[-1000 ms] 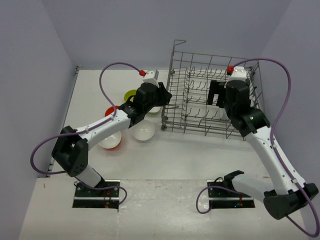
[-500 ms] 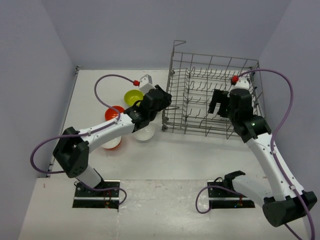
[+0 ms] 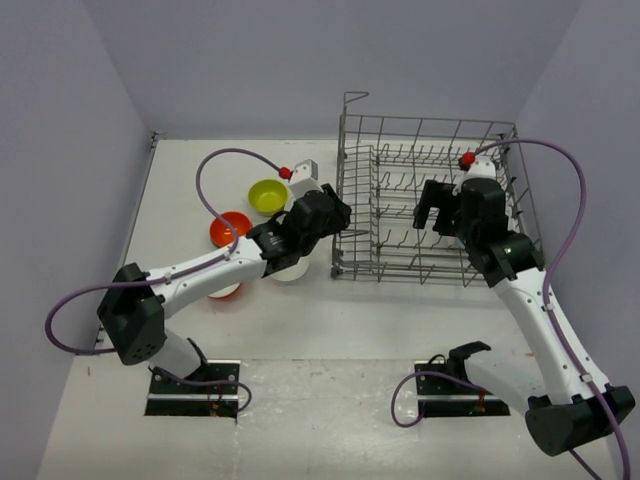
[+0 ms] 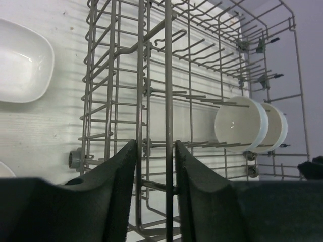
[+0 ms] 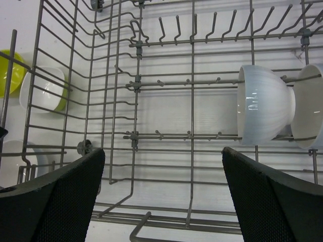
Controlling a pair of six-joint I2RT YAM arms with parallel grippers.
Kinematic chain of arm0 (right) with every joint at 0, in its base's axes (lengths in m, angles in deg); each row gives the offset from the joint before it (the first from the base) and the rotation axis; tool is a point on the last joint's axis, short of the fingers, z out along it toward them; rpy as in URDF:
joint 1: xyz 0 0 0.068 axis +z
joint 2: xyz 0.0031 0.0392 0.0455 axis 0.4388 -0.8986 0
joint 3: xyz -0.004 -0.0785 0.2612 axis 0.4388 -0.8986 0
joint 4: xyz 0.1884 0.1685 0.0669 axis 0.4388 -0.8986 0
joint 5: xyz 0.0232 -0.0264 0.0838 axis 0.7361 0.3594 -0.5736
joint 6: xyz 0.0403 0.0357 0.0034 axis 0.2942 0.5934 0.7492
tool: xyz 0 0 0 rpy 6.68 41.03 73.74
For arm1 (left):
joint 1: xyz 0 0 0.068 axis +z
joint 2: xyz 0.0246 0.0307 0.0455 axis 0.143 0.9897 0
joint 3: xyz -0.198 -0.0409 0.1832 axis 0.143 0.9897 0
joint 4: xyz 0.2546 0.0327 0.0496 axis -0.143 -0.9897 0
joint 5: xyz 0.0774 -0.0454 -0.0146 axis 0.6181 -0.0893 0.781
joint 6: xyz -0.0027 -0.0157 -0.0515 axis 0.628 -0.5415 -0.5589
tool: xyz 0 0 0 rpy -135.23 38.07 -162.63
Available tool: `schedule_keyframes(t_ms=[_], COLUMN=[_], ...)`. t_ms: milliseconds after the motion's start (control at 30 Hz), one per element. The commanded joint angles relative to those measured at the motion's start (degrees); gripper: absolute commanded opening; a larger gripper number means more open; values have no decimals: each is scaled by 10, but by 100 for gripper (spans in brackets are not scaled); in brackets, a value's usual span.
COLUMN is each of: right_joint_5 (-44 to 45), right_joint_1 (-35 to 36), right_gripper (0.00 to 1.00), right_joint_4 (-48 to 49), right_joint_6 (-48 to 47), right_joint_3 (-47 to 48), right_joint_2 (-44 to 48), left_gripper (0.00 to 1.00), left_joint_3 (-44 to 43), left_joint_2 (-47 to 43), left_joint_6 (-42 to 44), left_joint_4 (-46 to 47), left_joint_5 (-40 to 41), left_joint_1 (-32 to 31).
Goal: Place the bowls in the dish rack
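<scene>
Heads up, you're not carrying a bowl right now. Your left claw (image 4: 155, 151) is pinched narrow on an upright wire in the left wall of the large grey wire dish rack (image 3: 400, 274), so I'd call this a steadying or repositioning step. Your right claw (image 5: 162, 156) hangs wide open over the rack's middle, holding nothing.

Two glossy white bowls (image 4: 241, 125) already stand on edge between the tines at the right end of the rack. The rest sit on the surface (image 3: 350, 320) left of centre in the top view:
- the yellow-green bowl (image 3: 267, 195)
- the orange bowl (image 3: 229, 228)
- the white round bowl (image 3: 290, 268), tucked under your left arm
- the white squarish bowl (image 4: 22, 68), upper left in the left wrist view

Next I'd let go of the wire, back the left claw out and go for the closest bowl.

Watch the edges. The rack's lower left corner sits just beside the white round bowl, and its tall sides mean you have to come in over the top. The good news is that the tine rows in the left and middle of the rack are all open.
</scene>
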Motion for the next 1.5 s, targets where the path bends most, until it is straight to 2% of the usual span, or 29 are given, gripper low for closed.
schedule_keyframes(t_ms=[0, 33, 100, 133, 167, 267, 500, 600, 633, 700, 800, 1000, 1167, 1233, 1367, 1400, 1467], right_joint_5=[-5, -7, -10, -12, -14, -23, -16, -21, -22, -22, -25, -20, -14, -11, -10, -9, -10], right_joint_1=[-2, -2, -2, -2, -2, -2, -2, -2, -2, -3, -1, -1, -1, -1, -1, -1, -1], right_gripper=[99, 99, 99, 99, 99, 99, 99, 99, 99, 99, 99, 99, 99, 99, 99, 99, 99], right_joint_4=[5, 6, 6, 9, 12, 22, 20, 16, 16, 14, 16, 11, 7, 6, 5, 5, 3], right_joint_6=[-9, -11, -15, -18, -21, -27, -36, -35, -33, -33, -33, -32, -33, -34, -36, -36, -37], right_joint_3=[15, 16, 19, 18, 17, 15, 7, 6, 5, 3, 0, 1, 3, 1, 1, 2, 2], right_joint_2=[6, 5, 5, 7, 8, 11, 31, 31, 32, 30, 29, 25, 25, 26, 25, 22, 20], left_gripper=[35, 62, 92, 99, 100, 100, 100, 100, 100, 100, 100, 99, 91, 85, 69, 61, 52], left_joint_3=[17, 20, 24, 25, 29, 30, 37, 66, 98, 130, 168, 158, 171, 176, 179, 177, 178], left_joint_2=[-42, -49, -72, -81, -102, -139, -210, -216, -217, -216, -202, -120, -59, -47, -30, -26, -19], left_joint_6=[38, 53, 71, 79, 90, 122, 116, 91, 91, 79, 75, 71, 45, 40, 30, 25, 22], left_joint_4=[-19, -22, -38, -44, -37, -44, -188, -257, -266, -269, -256, -261, -261, -249, -231, -230, -228], left_joint_5=[-58, -57, -57, -51, -53, -67, 26, -16, -39, -84, -83, -56, -48, -53, -54, -54, -52], left_joint_1=[-19, -20, -20, -20, -20, -20, -6, 43, 78, 105, 114, 123, 135, 139, 142, 143, 144])
